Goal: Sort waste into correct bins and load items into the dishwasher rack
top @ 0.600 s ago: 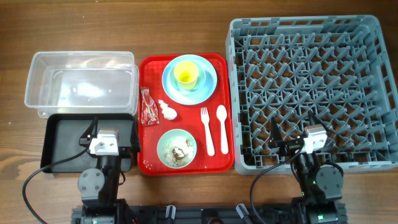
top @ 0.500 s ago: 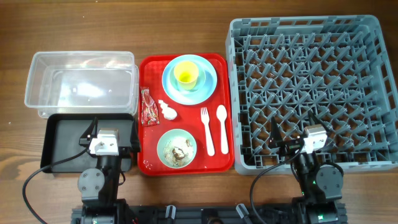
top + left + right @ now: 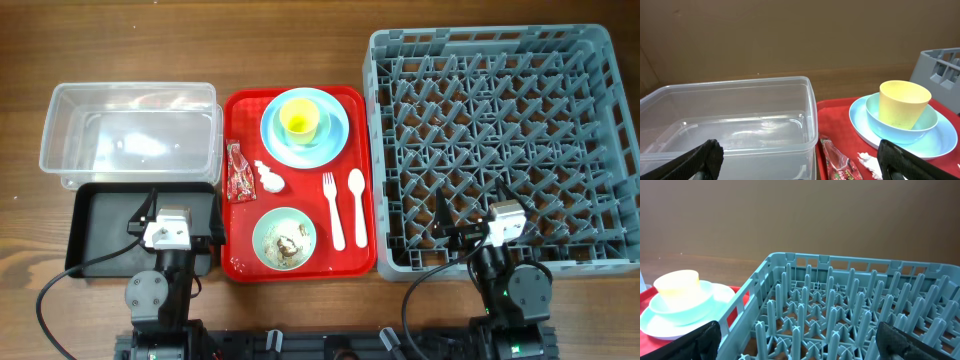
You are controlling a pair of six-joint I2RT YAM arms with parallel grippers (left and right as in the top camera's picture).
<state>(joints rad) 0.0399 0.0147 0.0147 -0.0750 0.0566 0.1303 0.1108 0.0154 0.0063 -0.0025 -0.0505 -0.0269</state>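
Zero items moved: my left gripper [image 3: 800, 159] and right gripper [image 3: 799, 339] gape empty; wrapper [image 3: 238, 172], tissue [image 3: 270, 180], cup [image 3: 300, 120], plate [image 3: 336, 137], fork [image 3: 333, 212] sit on red tray [image 3: 240, 258], clear tub [image 3: 130, 89] at nine o'clock, rack [image 3: 490, 110] at three.

Yellow cup [image 3: 904, 104] upright — inside blue bowl [image 3: 906, 135]

Robot lab bench with a canteen-style setup
Left arm [image 3: 165, 262] and right arm [image 3: 507, 268] at a wooden table [image 3: 300, 40], plain brown wall [image 3: 790, 35] behind; red tray [image 3: 240, 268], dishwasher rack [image 3: 500, 130].
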